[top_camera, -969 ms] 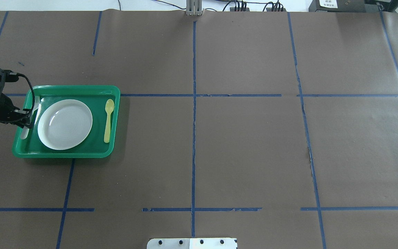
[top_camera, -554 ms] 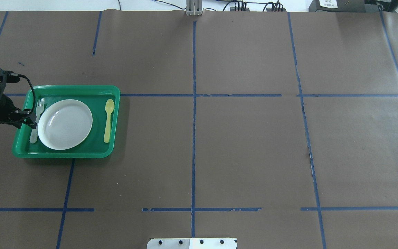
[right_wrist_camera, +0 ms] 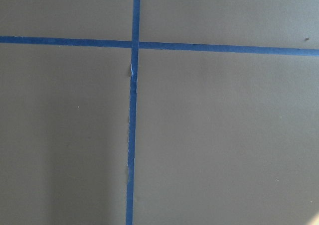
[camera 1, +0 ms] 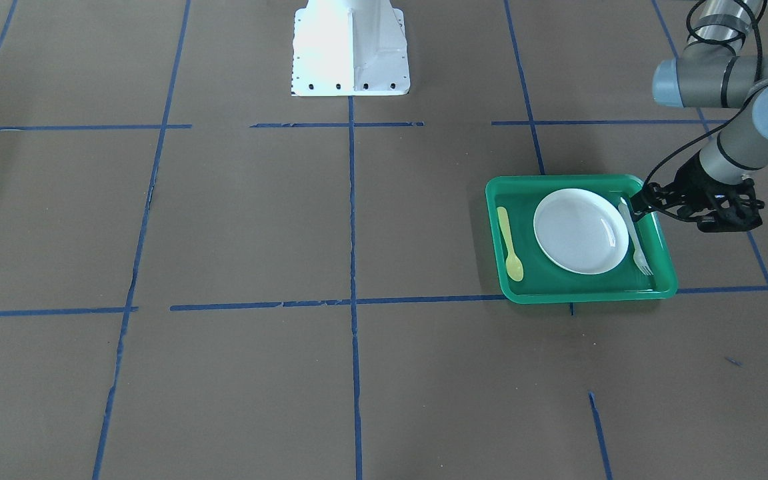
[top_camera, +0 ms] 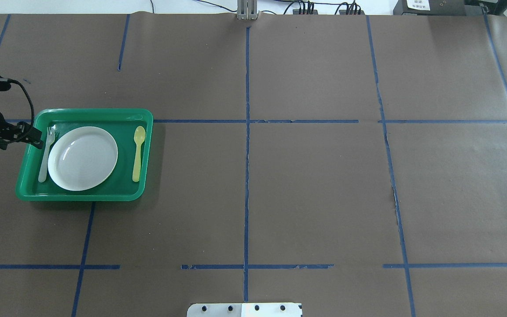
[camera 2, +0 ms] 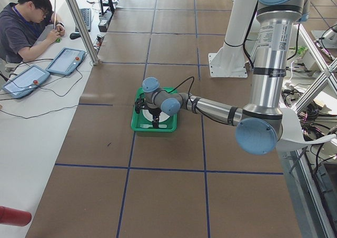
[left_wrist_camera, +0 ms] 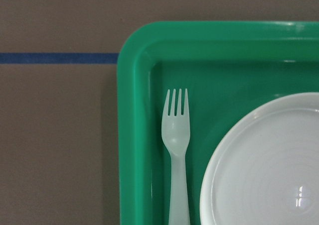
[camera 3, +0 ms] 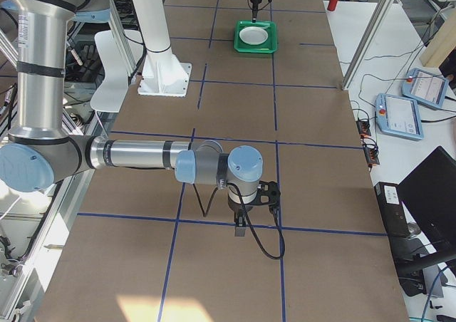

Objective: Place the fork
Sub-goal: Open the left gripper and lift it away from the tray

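Observation:
The pale white fork lies flat in the green tray, along the left side of the white plate, tines toward the far side. It also shows in the left wrist view and the front view, free of any fingers. My left gripper hangs just over the tray's left rim beside the fork, open and empty; it also shows in the front view. My right gripper shows only in the exterior right view, low over bare table, and I cannot tell if it is open or shut.
A yellow spoon lies in the tray right of the plate. Brown paper with blue tape lines covers the table. The robot's white base stands at the table's near middle. An operator sits beyond the far side.
The left gripper let go of the fork, which now lies in the tray beside the plate. The gripper has drawn back left and away from the tray.

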### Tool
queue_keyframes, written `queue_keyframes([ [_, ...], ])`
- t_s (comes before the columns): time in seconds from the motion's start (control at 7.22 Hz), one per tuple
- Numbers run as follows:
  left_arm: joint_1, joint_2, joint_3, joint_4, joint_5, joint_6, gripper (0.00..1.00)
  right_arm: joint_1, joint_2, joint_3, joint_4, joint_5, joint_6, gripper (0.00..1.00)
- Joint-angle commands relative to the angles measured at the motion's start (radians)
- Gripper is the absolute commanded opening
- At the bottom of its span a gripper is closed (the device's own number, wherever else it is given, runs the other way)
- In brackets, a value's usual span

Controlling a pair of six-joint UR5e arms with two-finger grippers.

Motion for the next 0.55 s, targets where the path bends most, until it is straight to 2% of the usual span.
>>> queue_keyframes([
  [0.0,-0.148,0.008,-0.025,0.082,-0.014,0.206,1.00,0.000,0.000,0.000,0.000,0.000,0.000,1.00],
  [0.14,-0.222,0.010,-0.052,0.215,-0.014,0.391,1.00,0.000,0.000,0.000,0.000,0.000,0.000,1.00],
  [0.42,-0.376,0.042,-0.063,0.342,-0.014,0.697,1.00,0.000,0.000,0.000,0.000,0.000,0.000,1.00],
])
